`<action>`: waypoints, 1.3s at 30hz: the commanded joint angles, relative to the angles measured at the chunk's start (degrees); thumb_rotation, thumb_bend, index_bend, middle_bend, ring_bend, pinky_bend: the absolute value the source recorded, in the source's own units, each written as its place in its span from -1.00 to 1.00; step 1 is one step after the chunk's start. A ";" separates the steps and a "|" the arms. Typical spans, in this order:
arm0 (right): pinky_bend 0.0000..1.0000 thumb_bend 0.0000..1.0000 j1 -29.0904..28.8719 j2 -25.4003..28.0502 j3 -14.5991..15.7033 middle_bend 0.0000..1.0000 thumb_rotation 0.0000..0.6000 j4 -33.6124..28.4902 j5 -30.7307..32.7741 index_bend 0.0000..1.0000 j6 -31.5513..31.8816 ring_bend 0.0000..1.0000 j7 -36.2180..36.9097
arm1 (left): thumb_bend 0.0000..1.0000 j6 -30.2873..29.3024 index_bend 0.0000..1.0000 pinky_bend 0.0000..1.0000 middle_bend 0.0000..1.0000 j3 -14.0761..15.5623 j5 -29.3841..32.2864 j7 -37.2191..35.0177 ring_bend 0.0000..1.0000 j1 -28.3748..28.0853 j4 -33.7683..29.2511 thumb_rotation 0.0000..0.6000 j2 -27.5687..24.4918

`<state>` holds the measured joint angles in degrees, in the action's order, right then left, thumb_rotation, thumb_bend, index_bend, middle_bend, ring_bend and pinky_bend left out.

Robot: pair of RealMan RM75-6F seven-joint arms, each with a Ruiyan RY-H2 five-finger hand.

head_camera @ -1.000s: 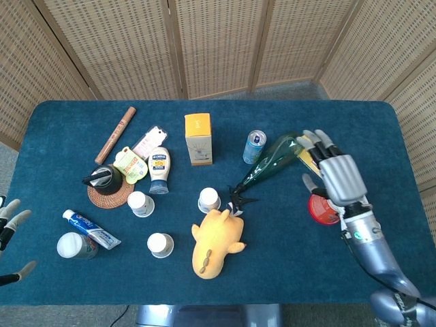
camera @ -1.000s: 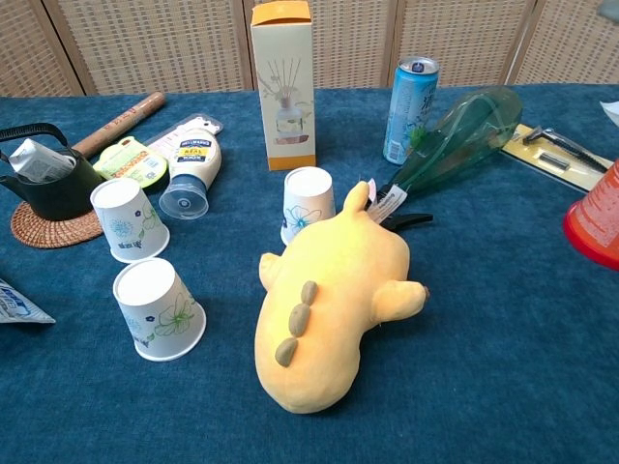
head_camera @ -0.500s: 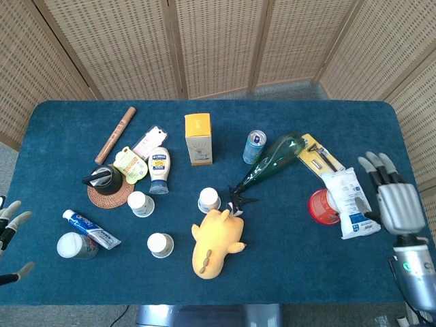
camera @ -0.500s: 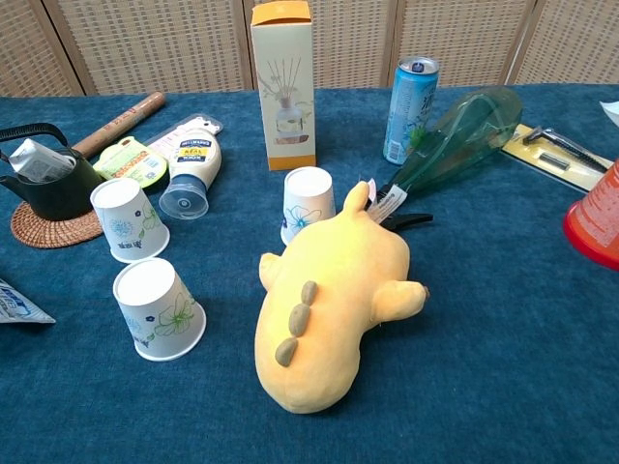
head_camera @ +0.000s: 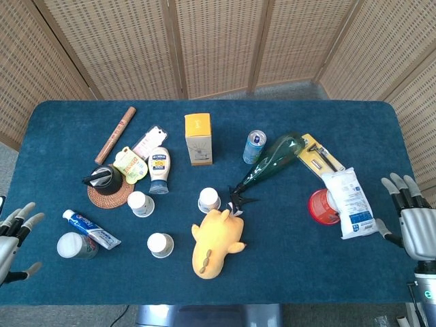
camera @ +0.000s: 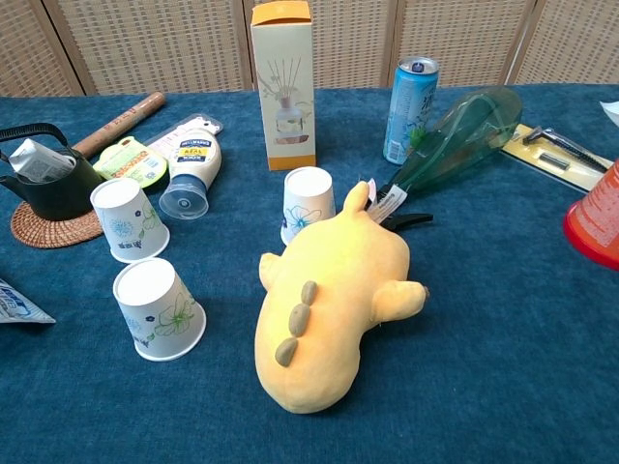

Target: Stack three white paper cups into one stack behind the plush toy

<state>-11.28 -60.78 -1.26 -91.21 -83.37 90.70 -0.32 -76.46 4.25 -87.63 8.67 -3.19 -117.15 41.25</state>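
The right robot hand (head_camera: 417,221) has pulled back off the surface (head_camera: 286,272), fingers spread and empty like the left robot hand (head_camera: 12,235). The 3 cups (head_camera: 209,199) (head_camera: 139,203) (head_camera: 161,244) stand unstacked, 1 already behind the plush toy (head_camera: 216,242).

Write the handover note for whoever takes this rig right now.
Left hand: open, at the table's left edge, holding nothing.
Right hand: open, at the right edge, holding nothing.
Cups: one already behind the plush toy; second and third stand apart to its left, all mouth down.
Done: nothing stacked.
Left: stack all three behind the toy.
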 commanded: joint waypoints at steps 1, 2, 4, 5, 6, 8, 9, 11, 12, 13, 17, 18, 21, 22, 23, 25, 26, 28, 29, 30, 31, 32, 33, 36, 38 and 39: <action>-0.27 -0.36 0.43 0.14 -0.31 -1.00 1.00 -0.15 -0.35 -0.79 0.28 -1.00 0.06 | -0.50 1.19 -0.77 -0.64 -1.00 -0.68 1.84 1.43 -1.00 -1.09 -0.51 1.00 0.14; -0.27 -0.36 0.70 0.20 -0.47 -1.00 1.00 -0.29 -0.49 -0.79 0.46 -1.00 0.19 | -0.50 1.87 -0.77 -0.64 -1.00 -0.93 2.42 1.94 -1.00 -1.60 -0.79 1.00 0.38; -0.27 -0.36 1.13 0.28 -0.66 -1.00 1.00 -0.45 -0.66 -0.79 0.69 -1.00 0.35 | -0.50 3.09 -0.77 -0.64 -1.00 -1.31 3.23 2.84 -1.00 -2.54 -1.27 1.00 0.80; -0.27 -0.36 1.45 0.31 -0.76 -1.00 1.00 -0.51 -0.70 -0.79 0.82 -1.00 0.50 | -0.50 3.82 -0.77 -0.64 -1.00 -1.70 3.78 3.64 -1.00 -3.24 -1.62 1.00 1.15; -0.27 -0.36 1.69 0.33 -0.83 -1.00 1.00 -0.52 -0.71 -0.79 0.91 -1.00 0.62 | -0.50 4.36 -0.77 -0.64 -1.00 -2.05 4.27 4.28 -1.00 -3.82 -1.89 1.00 1.48; -0.27 -0.36 2.20 0.31 -1.03 -1.00 1.00 -0.39 -0.72 -0.79 1.10 -1.00 0.84 | -0.50 5.79 -0.77 -0.64 -1.00 -3.05 5.72 5.96 -1.00 -5.41 -2.48 1.00 2.37; -0.27 -0.36 2.35 0.33 -1.12 -1.00 1.00 -0.34 -0.73 -0.79 1.09 -1.00 0.89 | -0.50 6.51 -0.77 -0.64 -1.00 -3.51 6.47 6.79 -1.00 -6.18 -2.65 1.00 2.80; -0.27 -0.36 2.64 0.56 -1.37 -1.00 1.00 -0.36 -0.81 -0.79 1.08 -1.00 0.70 | -0.50 8.41 -0.77 -0.64 -1.00 -4.50 8.59 8.78 -1.00 -8.06 -2.98 1.00 3.94; -0.27 -0.36 2.77 0.59 -1.51 -1.00 1.00 -0.39 -0.90 -0.79 1.21 -1.00 0.60 | -0.50 9.30 -0.77 -0.64 -1.00 -4.89 9.50 9.60 -1.00 -8.90 -3.07 1.00 4.49; -0.27 -0.36 2.87 0.60 -1.64 -1.00 1.00 -0.47 -0.96 -0.79 1.25 -1.00 0.59 | -0.50 10.20 -0.78 -0.64 -1.00 -5.30 10.43 10.31 -1.00 -9.78 -3.13 1.00 5.10; -0.27 -0.36 3.23 0.68 -2.08 -1.00 1.00 -0.79 -1.14 -0.79 0.98 -1.00 0.76 | -0.50 13.98 -0.78 -0.64 -1.00 -7.27 15.55 13.05 -1.00 -13.88 -3.06 1.00 8.46; -0.27 -0.36 3.31 0.70 -2.17 -1.00 1.00 -0.83 -1.17 -0.79 0.91 -1.00 0.82 | -0.50 14.69 -0.78 -0.64 -1.00 -7.63 16.69 13.78 -1.00 -14.76 -2.96 1.00 9.24; -0.27 -0.36 3.57 0.74 -2.40 -1.00 1.00 -0.91 -1.33 -0.79 0.76 -1.00 0.94 | -0.50 16.44 -0.79 -0.64 -1.00 -8.80 20.87 16.08 -1.00 -17.53 -2.46 1.00 12.08; -0.27 -0.36 3.65 0.75 -2.45 -1.00 1.00 -0.92 -1.41 -0.79 0.72 -1.00 0.92 | -0.50 16.68 -0.79 -0.64 -1.00 -9.16 22.18 16.86 -1.00 -18.31 -2.23 1.00 12.96; -0.27 -0.36 3.73 0.74 -2.52 -1.00 1.00 -0.94 -1.45 -0.79 0.62 -1.00 0.95 | -0.50 16.83 -0.79 -0.64 -1.00 -9.60 23.84 18.09 -1.00 -19.34 -1.81 1.00 14.14; -0.27 -0.36 3.86 0.72 -2.65 -1.00 1.00 -0.99 -1.48 -0.79 0.44 -1.00 1.12 | -0.50 16.92 -0.79 -0.64 -1.00 -10.13 26.59 20.19 -1.00 -20.89 -1.20 1.00 15.89; -0.27 -0.36 3.91 0.71 -2.73 -1.00 1.00 -0.97 -1.54 -0.79 0.34 -1.00 1.14 | -0.50 17.01 -0.79 -0.64 -1.00 -10.43 28.50 21.65 -1.00 -21.99 -0.94 1.00 16.97; -0.27 -0.36 3.99 0.69 -2.87 -1.00 1.00 -0.96 -1.65 -0.79 0.23 -1.00 1.20 | -0.50 17.04 -0.79 -0.63 -1.00 -10.86 31.25 23.94 -1.00 -23.72 -0.51 1.00 18.55; -0.27 -0.36 4.04 0.67 -2.95 -1.00 1.00 -0.97 -1.71 -0.79 0.15 -1.00 1.22 | -0.50 16.92 -0.79 -0.63 -1.00 -11.13 33.12 25.48 -1.00 -24.88 -0.21 1.00 19.60; -0.27 -0.36 4.07 0.66 -3.00 -1.00 1.00 -0.97 -1.77 -0.78 0.10 -1.00 1.22 | -0.50 16.76 -0.79 -0.63 -1.00 -11.30 34.55 26.75 -1.00 -25.77 -0.01 1.00 20.37; -0.27 -0.36 4.11 0.65 -3.06 -1.00 1.00 -0.97 -1.84 -0.78 0.06 -1.00 1.23 | -0.50 16.58 -0.79 -0.63 -1.00 -11.46 35.96 28.04 -1.00 -26.69 0.19 1.00 21.10; -0.27 -0.36 4.16 0.63 -3.14 -1.00 1.00 -1.00 -1.89 -0.78 -0.02 -1.00 1.28 | -0.50 16.28 -0.79 -0.63 -1.00 -11.70 37.81 29.65 -1.00 -27.91 0.48 1.00 22.12; -0.27 -0.36 4.21 0.61 -3.19 -1.00 1.00 -1.02 -1.93 -0.79 -0.05 -1.00 1.32 | -0.50 16.08 -0.79 -0.63 -1.00 -11.86 39.16 30.73 -1.00 -28.81 0.72 1.00 22.87; -0.27 -0.36 4.31 0.56 -3.34 -1.00 1.00 -0.98 -2.10 -0.79 -0.25 -1.00 1.29 | -0.50 15.68 -0.79 -0.63 -1.00 -12.23 43.53 33.65 -1.00 -31.66 1.64 1.00 25.27; -0.27 -0.36 4.37 0.48 -3.48 -1.00 1.00 -0.95 -2.12 -0.78 -0.38 -1.00 1.41 | -0.50 15.38 -0.79 -0.63 -1.00 -12.24 45.98 35.28 -1.00 -33.41 2.30 1.00 26.81; -0.27 -0.36 4.39 0.46 -3.54 -1.00 1.00 -0.92 -2.11 -0.78 -0.46 -1.00 1.44 | -0.50 15.13 -0.79 -0.63 -1.00 -12.21 46.87 35.92 -1.00 -34.07 2.56 1.00 27.44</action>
<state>-6.89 -60.31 -4.80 -92.14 -85.48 90.24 1.11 -60.73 -7.67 -43.11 42.94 -35.20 -115.59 66.74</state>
